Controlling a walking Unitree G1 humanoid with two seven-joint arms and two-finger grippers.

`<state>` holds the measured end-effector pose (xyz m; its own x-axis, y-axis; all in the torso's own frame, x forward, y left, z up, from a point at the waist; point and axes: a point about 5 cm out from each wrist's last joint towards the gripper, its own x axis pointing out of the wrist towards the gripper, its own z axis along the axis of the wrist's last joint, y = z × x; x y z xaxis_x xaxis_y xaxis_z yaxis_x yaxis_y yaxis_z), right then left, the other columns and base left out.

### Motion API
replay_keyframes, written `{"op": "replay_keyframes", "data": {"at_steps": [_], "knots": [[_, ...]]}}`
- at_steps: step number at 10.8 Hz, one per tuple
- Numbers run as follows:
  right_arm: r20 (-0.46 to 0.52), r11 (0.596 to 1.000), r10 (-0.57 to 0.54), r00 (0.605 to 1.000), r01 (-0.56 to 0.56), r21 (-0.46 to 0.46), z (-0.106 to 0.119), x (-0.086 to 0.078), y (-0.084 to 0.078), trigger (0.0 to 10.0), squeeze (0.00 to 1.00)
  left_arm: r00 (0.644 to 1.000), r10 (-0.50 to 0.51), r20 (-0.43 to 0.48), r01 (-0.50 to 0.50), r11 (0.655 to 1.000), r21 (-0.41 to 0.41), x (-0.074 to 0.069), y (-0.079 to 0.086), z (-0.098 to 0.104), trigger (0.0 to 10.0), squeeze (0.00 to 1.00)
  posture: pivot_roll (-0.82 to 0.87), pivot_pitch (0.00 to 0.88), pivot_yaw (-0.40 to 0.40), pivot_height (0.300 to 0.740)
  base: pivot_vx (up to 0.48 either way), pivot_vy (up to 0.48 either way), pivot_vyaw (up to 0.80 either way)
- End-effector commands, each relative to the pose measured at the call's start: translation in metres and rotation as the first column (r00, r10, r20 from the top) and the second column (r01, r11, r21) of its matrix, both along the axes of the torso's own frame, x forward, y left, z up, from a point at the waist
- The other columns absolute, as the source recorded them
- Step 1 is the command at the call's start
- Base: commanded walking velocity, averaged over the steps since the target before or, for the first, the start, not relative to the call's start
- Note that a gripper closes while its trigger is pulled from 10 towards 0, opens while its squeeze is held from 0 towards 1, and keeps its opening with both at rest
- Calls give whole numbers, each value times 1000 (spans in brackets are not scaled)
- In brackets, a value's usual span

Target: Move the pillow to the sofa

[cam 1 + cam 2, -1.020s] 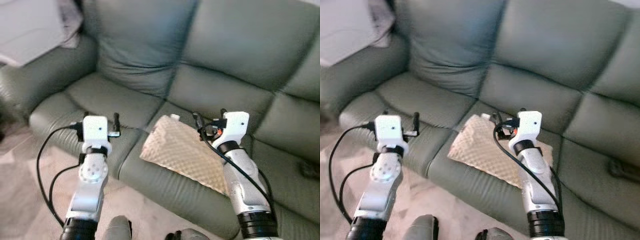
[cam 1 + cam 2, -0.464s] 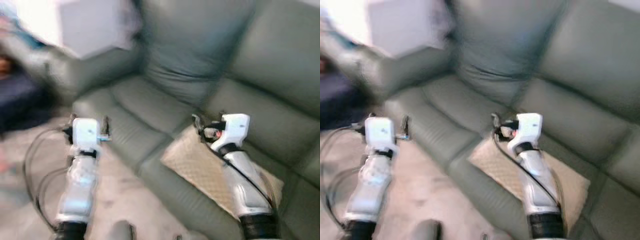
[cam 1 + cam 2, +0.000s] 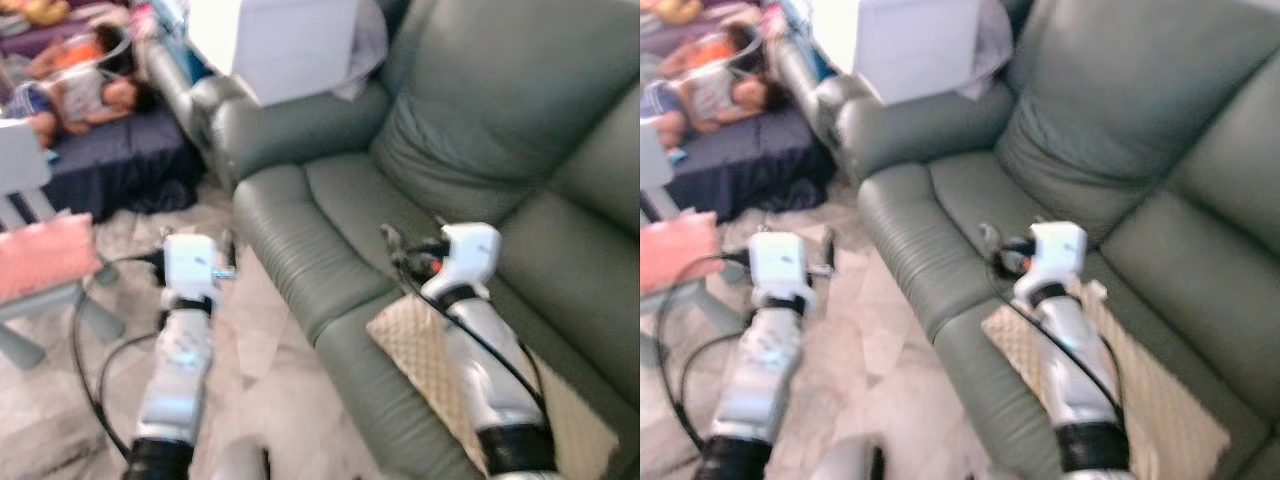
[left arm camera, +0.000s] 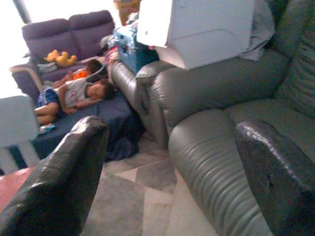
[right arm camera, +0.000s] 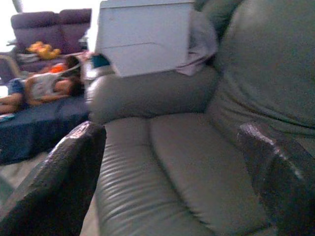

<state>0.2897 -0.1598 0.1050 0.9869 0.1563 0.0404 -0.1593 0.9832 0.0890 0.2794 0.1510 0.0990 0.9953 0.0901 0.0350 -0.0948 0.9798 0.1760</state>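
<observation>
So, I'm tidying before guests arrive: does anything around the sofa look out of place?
Yes: a big white box sits tilted across the sofa armrest, overhanging it. The beige pillow lies flat at the seat's front edge.

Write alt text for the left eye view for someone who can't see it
A tan quilted pillow lies on the seat of a grey-green sofa, partly behind the robot's right arm. The right gripper hangs open over the seat; the left gripper is over the floor, where a person lies on a dark mattress.
</observation>
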Motion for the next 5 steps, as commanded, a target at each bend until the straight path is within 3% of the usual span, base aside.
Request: {"op": "replay_keyframes", "data": {"at_steps": [1,5], "knots": [[-4,1000,2,1000,-2,15,0,0,2,10000,0,1000,10,-9,-10,1000,19,1,6,-1,10000,0,-36,45,-66,740,0,480,0],[5,1000,23,1000,-23,14,1,0,5,10000,0,1000,19,-9,-19,999,37,1,7,0,10000,0,-37,53,-69,740,0,480,0]]}}
